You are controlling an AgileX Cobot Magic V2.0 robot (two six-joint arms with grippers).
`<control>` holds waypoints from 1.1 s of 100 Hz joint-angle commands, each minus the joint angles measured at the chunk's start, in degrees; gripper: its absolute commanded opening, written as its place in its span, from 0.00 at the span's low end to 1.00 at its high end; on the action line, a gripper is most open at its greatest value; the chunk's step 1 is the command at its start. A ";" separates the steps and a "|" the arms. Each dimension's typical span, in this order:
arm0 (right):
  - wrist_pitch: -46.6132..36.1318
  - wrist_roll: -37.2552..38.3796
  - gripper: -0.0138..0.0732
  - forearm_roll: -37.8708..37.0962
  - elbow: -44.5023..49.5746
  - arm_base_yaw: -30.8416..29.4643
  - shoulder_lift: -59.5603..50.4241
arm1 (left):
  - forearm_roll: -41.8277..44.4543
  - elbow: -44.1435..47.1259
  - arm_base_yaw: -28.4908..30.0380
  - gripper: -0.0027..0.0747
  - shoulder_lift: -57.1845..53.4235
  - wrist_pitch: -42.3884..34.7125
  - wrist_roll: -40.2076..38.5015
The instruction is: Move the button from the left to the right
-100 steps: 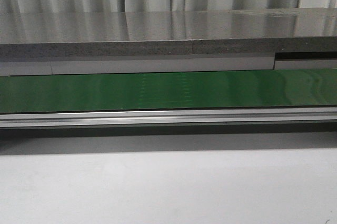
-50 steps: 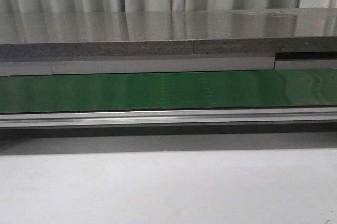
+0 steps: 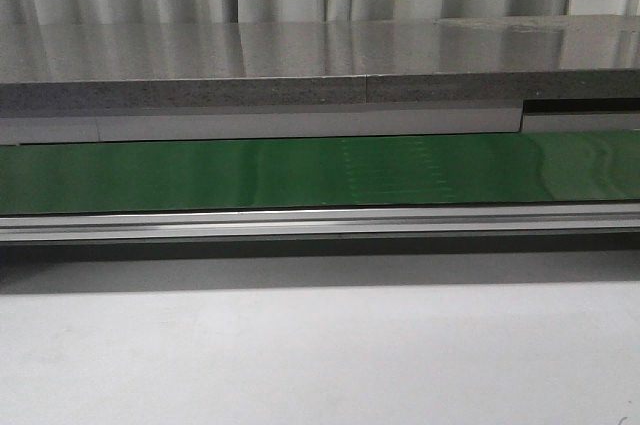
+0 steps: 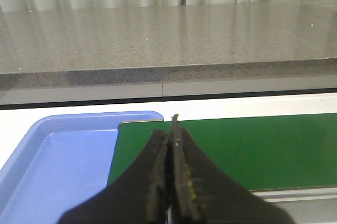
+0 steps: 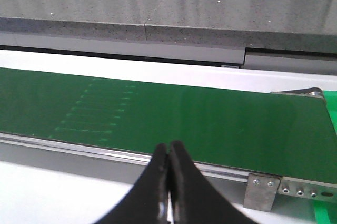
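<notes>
You have nothing done yet: no button shows anywhere, the green belt [image 3: 320, 173] lies bare, and both the left hand [image 4: 171, 145] and right hand [image 5: 168, 168] are closed, holding nothing.

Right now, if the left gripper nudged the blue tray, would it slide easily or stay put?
The blue tray looks like thin moulded plastic, low-rimmed, nothing visible inside: probably light, sliding easily. The end of the green belt sits close against it, so it might catch there. The left gripper, shut, could only push.
</notes>
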 commanded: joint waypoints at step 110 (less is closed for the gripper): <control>-12.53 30.90 0.08 -28.08 18.83 -0.38 -23.11 | -0.47 -1.51 -0.36 0.01 0.48 -4.30 -0.49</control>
